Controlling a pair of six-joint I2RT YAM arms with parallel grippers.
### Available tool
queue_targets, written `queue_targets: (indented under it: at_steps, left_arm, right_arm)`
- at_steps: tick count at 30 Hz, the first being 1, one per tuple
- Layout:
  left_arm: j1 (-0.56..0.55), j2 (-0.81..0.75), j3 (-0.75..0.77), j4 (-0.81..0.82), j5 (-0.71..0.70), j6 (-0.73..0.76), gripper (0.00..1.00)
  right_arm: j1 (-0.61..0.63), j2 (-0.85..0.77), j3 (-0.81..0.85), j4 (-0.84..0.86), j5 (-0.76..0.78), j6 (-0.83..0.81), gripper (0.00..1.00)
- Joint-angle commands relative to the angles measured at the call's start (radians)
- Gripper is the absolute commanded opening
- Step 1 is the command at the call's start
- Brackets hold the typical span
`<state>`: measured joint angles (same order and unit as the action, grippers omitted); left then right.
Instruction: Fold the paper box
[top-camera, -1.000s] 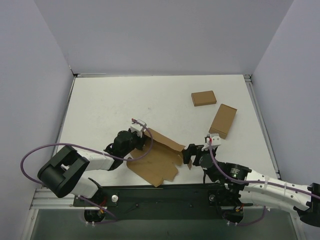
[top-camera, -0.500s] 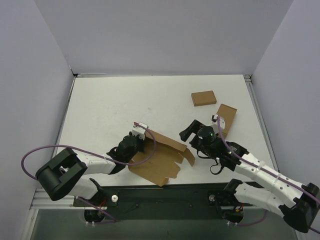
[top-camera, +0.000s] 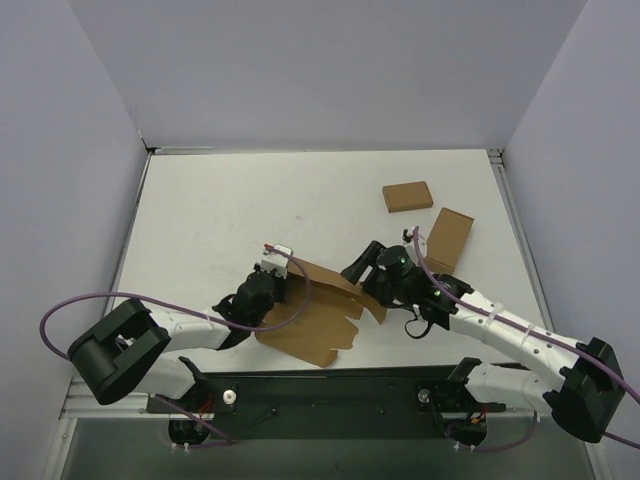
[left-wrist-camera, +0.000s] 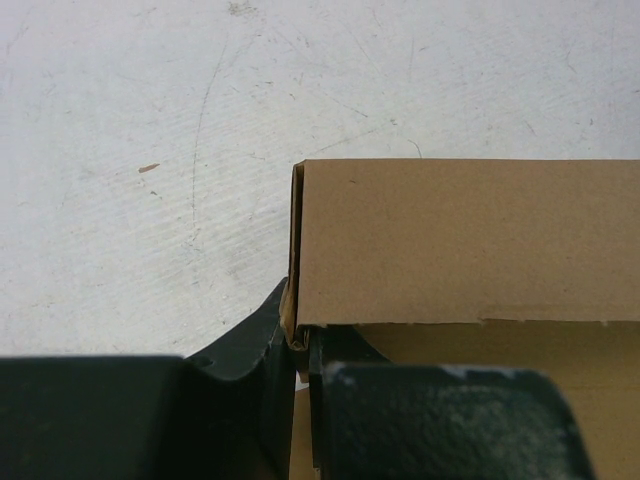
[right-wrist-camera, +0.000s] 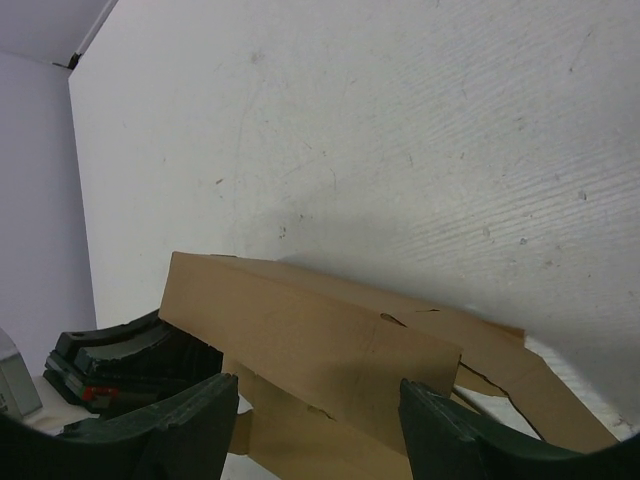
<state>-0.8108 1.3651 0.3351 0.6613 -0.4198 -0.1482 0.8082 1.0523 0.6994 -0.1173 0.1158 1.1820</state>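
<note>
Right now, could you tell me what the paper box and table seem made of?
The paper box looks like plain brown cardboard, matte, with a layered cut edge. The table seems a hard white board, dull and scratched; exactly what is unclear.

We see a white, lightly scuffed tabletop (top-camera: 220, 210) closed in by plain pale lavender walls (top-camera: 330, 70) on its left, far and right sides. On the tabletop's far right part lies a small flat rectangular brown cardboard box (top-camera: 407, 196). Nearer along the tabletop's right edge lies a second, longer flat brown cardboard box (top-camera: 450, 238), set at a slant. The two lie near each other but apart.
</note>
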Motion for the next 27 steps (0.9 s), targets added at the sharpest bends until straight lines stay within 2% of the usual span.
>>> queue_targets:
  at_steps: [1,9,14,27]
  left_arm:
    - [-0.004,-0.023,0.013,0.015,-0.024,-0.011,0.02]
    - [-0.005,-0.029,0.013,0.012,-0.031,-0.013,0.02]
    - [-0.005,-0.029,0.012,0.009,-0.027,-0.017,0.01]
    - [-0.008,-0.075,-0.022,0.0,-0.02,-0.057,0.01]
  right_arm:
    - [0.017,0.06,0.072,0.027,-0.012,0.001,0.65]
    - [0.051,0.101,0.077,-0.031,0.044,0.03,0.65]
    - [0.065,0.12,0.054,-0.005,0.038,0.065,0.65]
    - [0.106,0.17,0.009,-0.002,0.145,0.117,0.66]
